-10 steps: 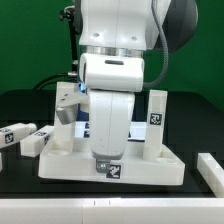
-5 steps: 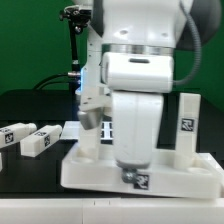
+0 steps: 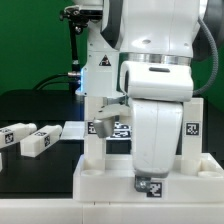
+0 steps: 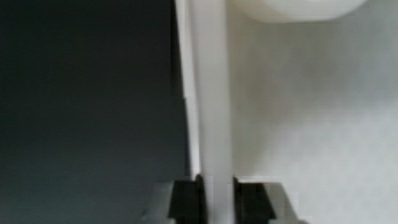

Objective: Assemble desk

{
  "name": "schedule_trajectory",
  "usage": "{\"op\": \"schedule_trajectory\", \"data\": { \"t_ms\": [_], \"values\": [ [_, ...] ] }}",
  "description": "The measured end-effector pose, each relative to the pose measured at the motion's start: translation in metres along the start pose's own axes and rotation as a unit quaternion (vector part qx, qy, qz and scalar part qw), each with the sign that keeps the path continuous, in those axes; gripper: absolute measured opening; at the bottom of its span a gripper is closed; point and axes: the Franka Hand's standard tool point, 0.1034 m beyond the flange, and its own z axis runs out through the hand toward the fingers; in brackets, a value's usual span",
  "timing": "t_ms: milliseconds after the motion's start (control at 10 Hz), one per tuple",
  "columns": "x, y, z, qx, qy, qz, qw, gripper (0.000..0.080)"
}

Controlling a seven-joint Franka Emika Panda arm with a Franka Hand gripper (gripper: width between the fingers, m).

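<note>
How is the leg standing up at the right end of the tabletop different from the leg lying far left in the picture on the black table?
The standing leg is upright, while the lying leg rests on its side. The standing leg rises from a corner of the tabletop, while the lying leg sits loose on the black table, apart from the tabletop. Both are white and square-sided, and each carries a black-and-white tag.

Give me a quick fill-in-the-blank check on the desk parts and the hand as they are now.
1. The hand is shut on the edge of the desk's ___.
2. In the exterior view, ___ legs stand upright on that part.
3. Two loose legs lie on the black table at the exterior view's ___.
Missing words: tabletop; two; left.
</note>
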Motion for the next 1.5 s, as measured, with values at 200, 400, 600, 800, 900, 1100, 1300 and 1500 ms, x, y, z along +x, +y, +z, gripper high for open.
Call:
{"op": "schedule_trajectory", "data": {
  "t_ms": [200,400,600,800,900,1100,1300,1500],
  "values": [
    [0.002,-0.026,0.003,0.016,-0.002,-0.002,1.0,0.0058],
    [-0.002,-0.036,0.011,0.022,-0.002,-0.001,1.0,0.0057],
    [-0.003,-0.029,0.016,0.02,-0.003,0.004,1.0,0.0057],
    [0.001,-0.013,0.015,0.014,-0.004,0.005,1.0,0.0057],
    [0.006,-0.01,0.017,0.013,-0.003,0.004,1.0,0.0057],
    [0.011,-0.007,0.016,0.008,-0.012,-0.014,1.0,0.0057],
    [0.011,-0.007,0.015,0.008,-0.017,-0.021,1.0,0.0057],
    [0.008,-0.008,0.017,0.009,-0.018,-0.021,1.0,0.0057]
  ]
}}
